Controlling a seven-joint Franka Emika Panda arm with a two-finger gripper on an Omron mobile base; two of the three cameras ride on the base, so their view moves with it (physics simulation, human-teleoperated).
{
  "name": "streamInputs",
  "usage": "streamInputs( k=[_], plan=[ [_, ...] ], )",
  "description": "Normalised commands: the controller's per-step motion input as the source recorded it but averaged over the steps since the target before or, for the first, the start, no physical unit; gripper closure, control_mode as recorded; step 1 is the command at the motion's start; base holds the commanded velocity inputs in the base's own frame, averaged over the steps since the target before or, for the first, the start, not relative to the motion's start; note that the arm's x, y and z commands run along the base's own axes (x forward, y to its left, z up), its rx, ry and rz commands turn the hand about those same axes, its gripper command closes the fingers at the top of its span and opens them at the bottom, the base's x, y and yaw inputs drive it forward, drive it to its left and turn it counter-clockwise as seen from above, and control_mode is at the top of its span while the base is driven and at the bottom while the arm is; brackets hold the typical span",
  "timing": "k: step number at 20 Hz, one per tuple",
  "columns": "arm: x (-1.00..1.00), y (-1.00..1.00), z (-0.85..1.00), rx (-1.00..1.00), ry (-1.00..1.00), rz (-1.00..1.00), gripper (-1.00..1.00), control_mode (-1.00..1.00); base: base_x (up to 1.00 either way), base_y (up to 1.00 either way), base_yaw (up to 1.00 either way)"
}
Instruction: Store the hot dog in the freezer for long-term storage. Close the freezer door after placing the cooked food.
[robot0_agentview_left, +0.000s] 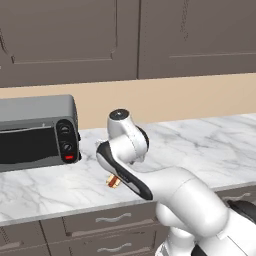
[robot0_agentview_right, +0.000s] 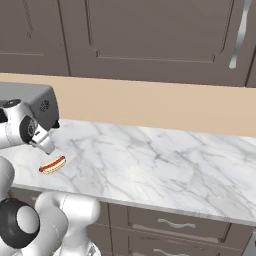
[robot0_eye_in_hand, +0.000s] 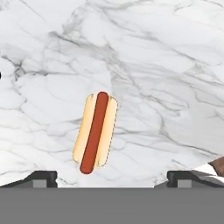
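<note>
The arm bends forward and down; the gripper (robot0_eye_in_hand: 112, 178) (fingers spread wide apart) points downward, holding nothing.

Counter (robot0_agentview_left: 200, 145): white marble look, grey veining, smooth and polished with a soft sheen.
Toaster oven (robot0_agentview_left: 37, 131): brushed grey metal casing, dark glossy glass door, black plastic knobs.
Wall cabinets (robot0_agentview_right: 150, 35): dark brown wood look, matt, panelled; one bright metal handle (robot0_agentview_right: 241, 34).
Drawer fronts (robot0_agentview_right: 170, 225): same matt brown, with satin metal pulls.
Backsplash (robot0_agentview_right: 165, 107): flat, matt tan.
Hot dog (robot0_eye_in_hand: 95, 131): smooth pale bun, glossy red-brown sausage.
Robot arm (robot0_agentview_left: 180, 192): glossy white plastic shell, dark matt joints.
</note>
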Motion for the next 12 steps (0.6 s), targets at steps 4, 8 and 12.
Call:
streamInputs(
  k=[4, 8, 12],
  plan=[
    [0.0, 0.09, -0.43, 0.0, 0.06, 0.0, -1.0, -1.0, 0.0, 0.0, 0.0],
    [0.02, 0.15, -0.36, 0.0, 0.08, 0.0, -1.0, -1.0, 0.0, 0.0, 0.0],
    [0.19, 0.02, -0.34, 0.0, 0.02, 0.0, -1.0, -1.0, 0.0, 0.0, 0.0]
  ],
)
